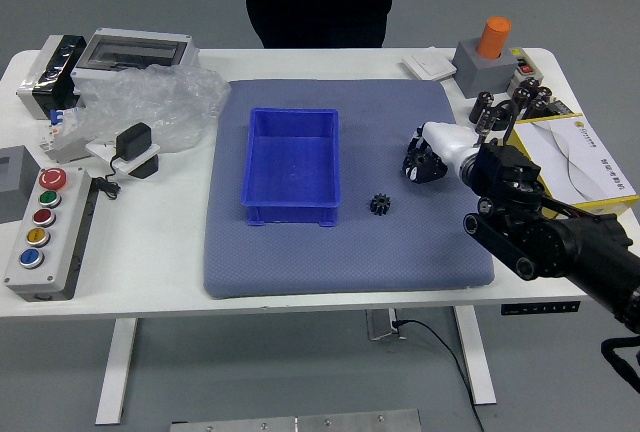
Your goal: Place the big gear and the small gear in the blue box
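Right hand [495, 167] pinches big gear [424, 161], fingers mostly closed on it. Box [291, 162] is at 9 o'clock from big gear, small gear [380, 204] at 7. Weak pinch could drop big gear; low swing could bump small gear or box side.

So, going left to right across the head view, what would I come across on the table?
Grey button box → crumpled clear plastic → blue box → small black gear → the robot's right hand, reaching in → yellow-edged tray.
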You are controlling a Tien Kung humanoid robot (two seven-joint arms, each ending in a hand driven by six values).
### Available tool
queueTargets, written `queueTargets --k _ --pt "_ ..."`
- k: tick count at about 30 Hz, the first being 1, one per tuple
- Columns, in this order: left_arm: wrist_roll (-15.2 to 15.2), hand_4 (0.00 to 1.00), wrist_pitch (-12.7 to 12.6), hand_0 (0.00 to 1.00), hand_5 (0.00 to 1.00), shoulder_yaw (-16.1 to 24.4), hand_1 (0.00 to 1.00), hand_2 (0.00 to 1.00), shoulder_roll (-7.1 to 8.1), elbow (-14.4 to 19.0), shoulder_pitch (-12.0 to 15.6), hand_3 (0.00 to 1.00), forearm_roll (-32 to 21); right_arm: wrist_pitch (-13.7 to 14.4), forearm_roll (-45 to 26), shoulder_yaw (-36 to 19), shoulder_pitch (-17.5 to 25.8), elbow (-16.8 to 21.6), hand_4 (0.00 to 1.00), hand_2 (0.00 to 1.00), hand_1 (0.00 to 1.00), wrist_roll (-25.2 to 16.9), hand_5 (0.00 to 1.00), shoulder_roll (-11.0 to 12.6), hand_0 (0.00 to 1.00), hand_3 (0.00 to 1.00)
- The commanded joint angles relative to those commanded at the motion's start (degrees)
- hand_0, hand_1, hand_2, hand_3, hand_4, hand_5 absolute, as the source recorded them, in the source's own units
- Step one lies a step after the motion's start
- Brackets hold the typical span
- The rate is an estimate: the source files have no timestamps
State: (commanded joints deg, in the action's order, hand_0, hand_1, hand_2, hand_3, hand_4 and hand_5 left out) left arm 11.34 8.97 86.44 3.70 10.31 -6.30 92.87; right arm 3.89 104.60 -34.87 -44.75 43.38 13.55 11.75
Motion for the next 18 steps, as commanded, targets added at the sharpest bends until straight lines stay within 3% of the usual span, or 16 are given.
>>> queueTargets --k 18 --pt "-0.07 0.436 -0.08 0.725 0.031 0.03 0.674 0.676 0.07 0.0 -0.07 0.684 -0.13 0.99 1.95 -3.96 0.17 3.79 0.646 0.51 0.517 0.89 0.063 1.4 0.667 0.528"
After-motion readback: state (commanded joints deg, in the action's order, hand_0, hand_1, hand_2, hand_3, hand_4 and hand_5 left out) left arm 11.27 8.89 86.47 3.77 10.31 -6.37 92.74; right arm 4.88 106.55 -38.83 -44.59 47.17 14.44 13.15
